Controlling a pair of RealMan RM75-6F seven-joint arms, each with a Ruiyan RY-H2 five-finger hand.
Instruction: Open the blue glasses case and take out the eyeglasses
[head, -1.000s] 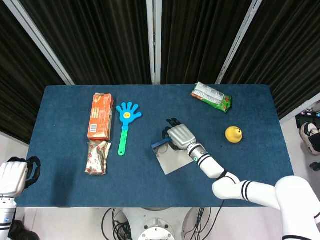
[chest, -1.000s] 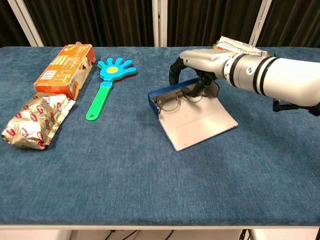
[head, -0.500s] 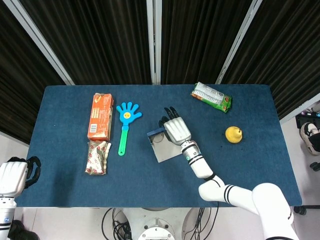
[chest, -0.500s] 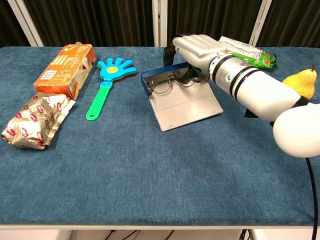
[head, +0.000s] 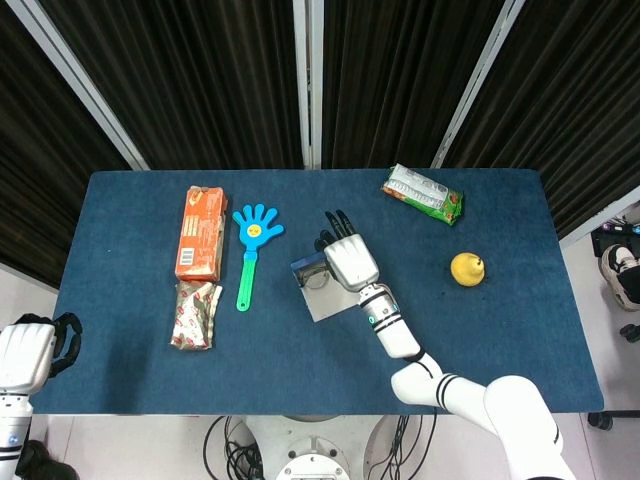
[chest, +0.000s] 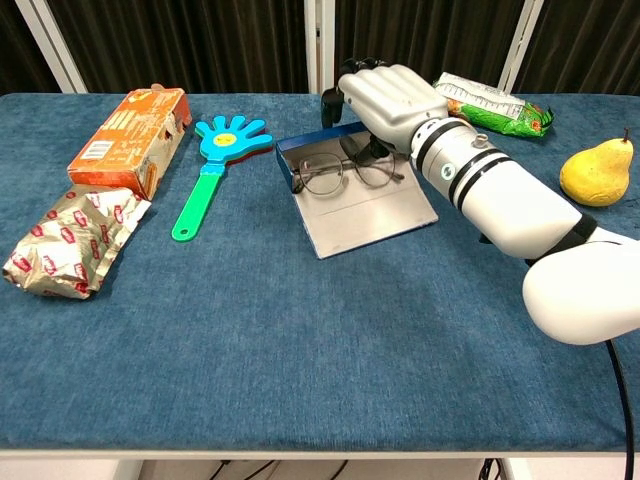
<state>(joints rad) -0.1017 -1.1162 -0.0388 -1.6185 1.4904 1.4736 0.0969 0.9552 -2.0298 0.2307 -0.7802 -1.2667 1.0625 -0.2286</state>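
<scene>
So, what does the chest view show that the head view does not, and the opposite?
Only the chest view shows the eyeglasses clearly, lying at the open blue glasses case under the right hand. Only the head view shows the left hand, off the table's left edge, holding nothing. Both show the case, the right hand, the orange box, the blue clapper, the foil packet, the green packet and the pear.

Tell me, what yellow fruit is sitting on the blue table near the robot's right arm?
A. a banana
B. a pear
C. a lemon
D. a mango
B: the chest view shows a yellow pear with a narrow top and a short stem, resting on the table to the right of the right hand.
</scene>
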